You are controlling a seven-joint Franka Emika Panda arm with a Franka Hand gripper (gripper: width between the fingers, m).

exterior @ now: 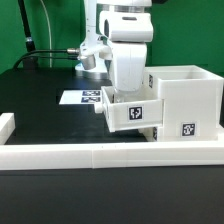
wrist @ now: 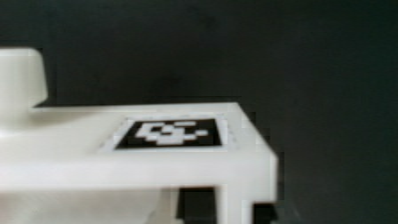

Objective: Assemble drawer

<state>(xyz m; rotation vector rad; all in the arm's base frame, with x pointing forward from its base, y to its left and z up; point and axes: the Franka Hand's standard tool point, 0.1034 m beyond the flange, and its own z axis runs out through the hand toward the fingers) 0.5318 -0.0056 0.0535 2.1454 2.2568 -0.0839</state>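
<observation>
The white drawer housing point(exterior: 190, 100) stands at the exterior view's right, with a tag low on its front. A white drawer tray point(exterior: 131, 115) with a square tag sits against the housing's left side. My gripper point(exterior: 128, 92) comes down from above onto the tray. In the wrist view the tray point(wrist: 107, 160) fills the lower part, with its tag point(wrist: 187, 133) and a round knob point(wrist: 18, 75). My gripper point(wrist: 231, 208) has its dark fingers point(wrist: 196, 205) either side of the tray's wall and is shut on it. A second tray is shut below the first, partly in view.
A long low white border wall point(exterior: 100, 155) runs along the front of the black table. The marker board point(exterior: 82, 97) lies flat behind the tray, at the exterior view's left. Black cables hang at the back left.
</observation>
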